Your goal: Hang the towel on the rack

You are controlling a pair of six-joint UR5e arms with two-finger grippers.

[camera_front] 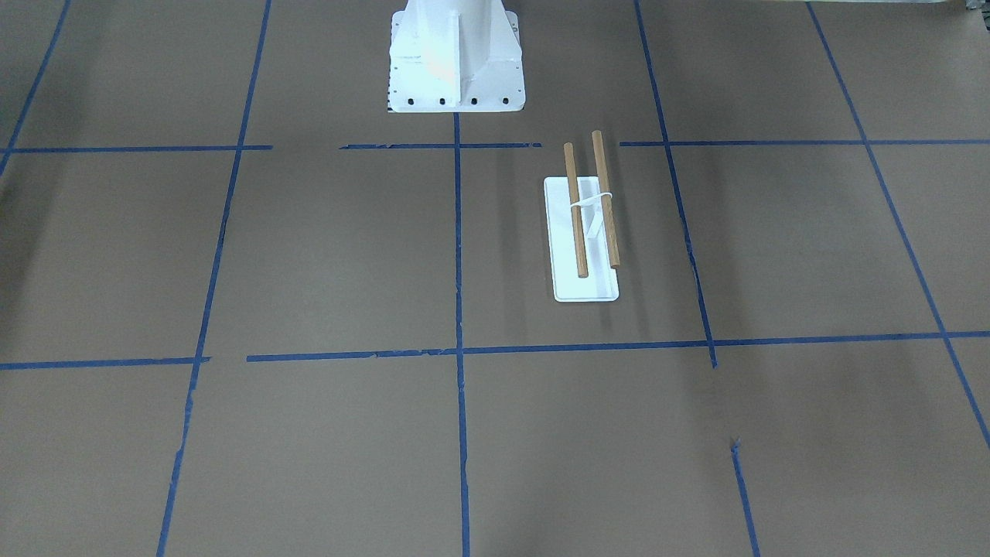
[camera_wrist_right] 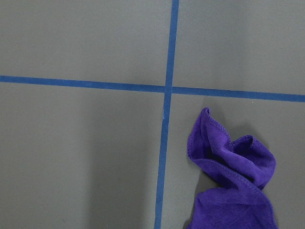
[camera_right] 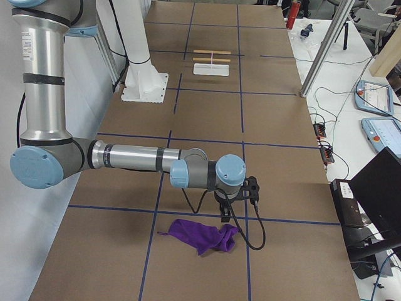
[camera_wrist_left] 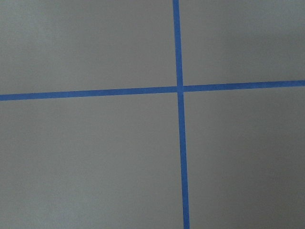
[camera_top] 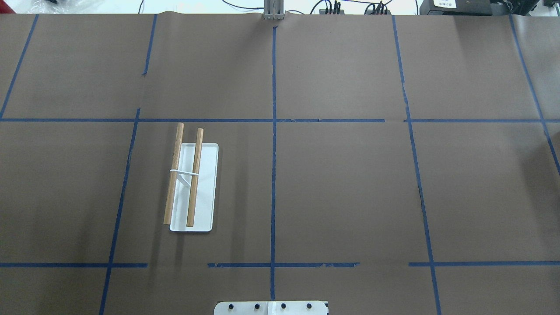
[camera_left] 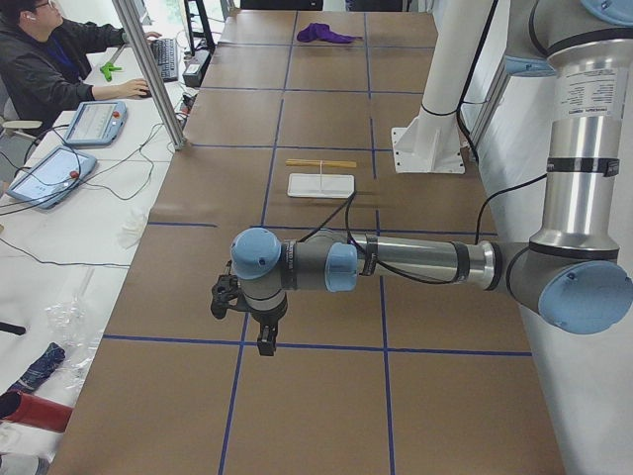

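Across the table in the front-facing view, I see the rack (camera_front: pixel 578 224) standing on the brown table (camera_front: pixel 309 255), near the white pedestal (camera_front: pixel 455 70). Overhead, it sits left of centre. From the left end, my left gripper (camera_left: pixel 265 341) hangs above the table, well apart from the rack; I cannot tell its opening. From the right end, my right gripper (camera_right: pixel 224 213) hovers just beside the crumpled purple towel (camera_right: pixel 203 237), with its opening also unreadable. The right wrist camera shows the towel beside a tape crossing (camera_wrist_right: pixel 167 89).
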